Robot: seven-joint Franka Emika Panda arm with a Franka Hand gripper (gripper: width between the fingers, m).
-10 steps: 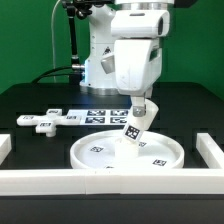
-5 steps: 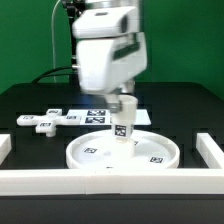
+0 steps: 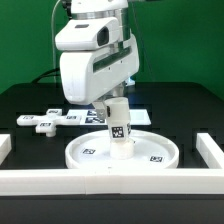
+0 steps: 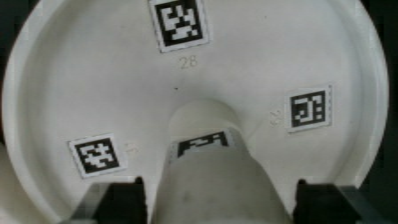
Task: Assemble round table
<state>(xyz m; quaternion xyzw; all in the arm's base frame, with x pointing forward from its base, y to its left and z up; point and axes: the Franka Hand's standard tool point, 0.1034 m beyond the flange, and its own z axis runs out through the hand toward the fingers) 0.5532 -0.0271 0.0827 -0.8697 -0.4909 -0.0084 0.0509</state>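
Tipping risk: the short white plastic cylinder leg (image 3: 119, 135) could be knocked askew if it is let go before it is seated; whether it is seated cannot be told.
Jamming risk: the joint could be bound by a slight tilt while the leg is pressed or turned.
Pincer: the two-finger gripper (image 3: 116, 108) is clenched on the leg, with its fingers (image 4: 121, 196) seen on either side.
Leg position: it is held upright at the centre of the large rimmed white round disc (image 3: 160, 152), which lies just behind the white border wall (image 3: 100, 180).
Disc contents: only the leg is found within the rim.
Foot: the white cross-shaped foot piece (image 3: 42, 121) is left well apart, toward the exterior view's left.
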